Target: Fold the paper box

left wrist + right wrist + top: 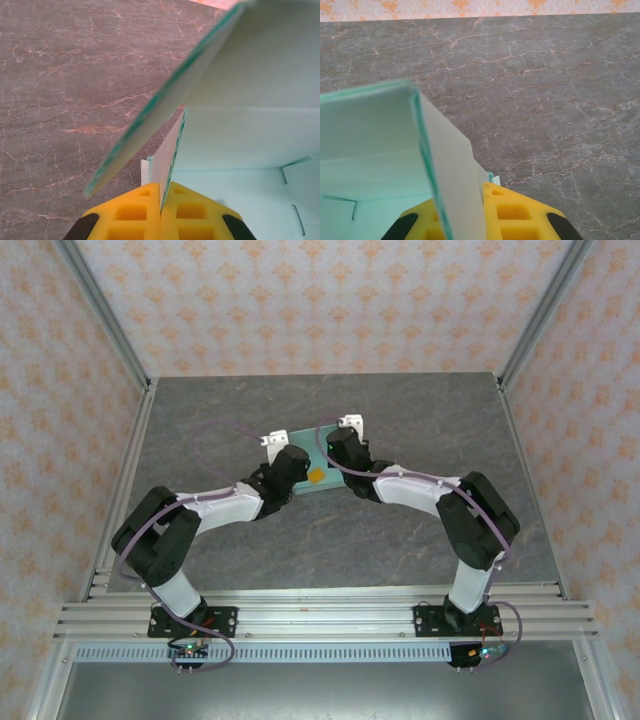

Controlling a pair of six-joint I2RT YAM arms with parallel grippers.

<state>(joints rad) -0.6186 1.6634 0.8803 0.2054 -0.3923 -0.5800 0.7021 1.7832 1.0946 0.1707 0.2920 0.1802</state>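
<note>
The paper box (308,446) is pale mint card, partly folded, lying mid-table between both arms. My left gripper (297,474) is shut on the box's left side. In the left wrist view its yellow fingers (135,212) pinch an upright side wall of the box (240,145), and a raised flap (200,75) slants overhead. My right gripper (337,464) is shut on the right side. In the right wrist view its yellow fingers (520,212) clamp the standing right wall of the box (452,170), which hides most of the left finger.
A tiny orange piece (315,477) lies on the box's floor between the grippers. The grey marbled table (330,540) is bounded by aluminium posts (105,310) and patterned walls, and the arm bases sit on a rail (330,620) at the near edge.
</note>
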